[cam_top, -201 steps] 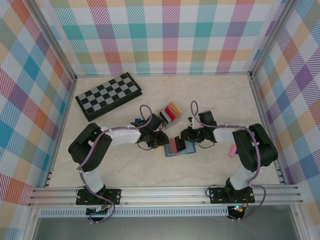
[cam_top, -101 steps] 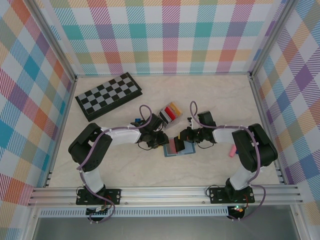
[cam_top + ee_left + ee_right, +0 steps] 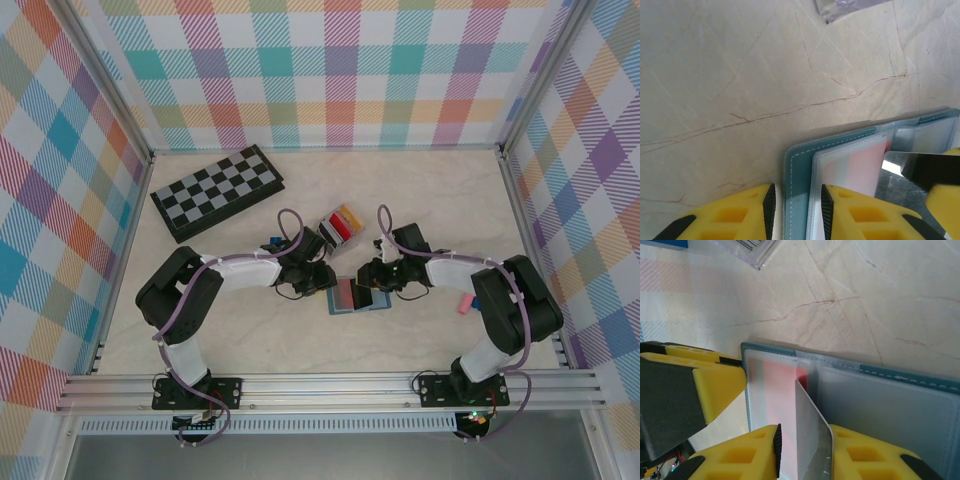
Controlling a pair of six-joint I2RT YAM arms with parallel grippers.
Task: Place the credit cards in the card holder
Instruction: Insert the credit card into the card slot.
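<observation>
Card insertion into the wallet (image 3: 382,300), judged as the step in hand. Nearest you, a small pink object (image 3: 464,303) lies on the table (image 3: 260,335), well to the right of the work. At centre, the left gripper (image 3: 796,212) stands with its jaws partly apart, straddling the wallet's stitched teal edge. One finger is over bare table and the other over the clear sleeve; whether it presses the wallet down you cannot tell. The right gripper (image 3: 805,442) is likewise parted. A dark glossy card (image 3: 812,432) stands on edge between its fingers, leaning on one with a visible gap to the other, so no firm grip is shown. Close squarely on that card before you push. Push it straight into the wallet, and keep the left fingers anchoring the wallet so that it does not drag. Beyond the grippers sits the card box (image 3: 325,226), still carrying red, yellow and black cards upright; farther back on the left lies the chessboard (image 3: 218,192). The overhead view gives you the route from box to wallet. The right wrist view gives the gap at the jaws, which the overhead view is too coarse to resolve.
</observation>
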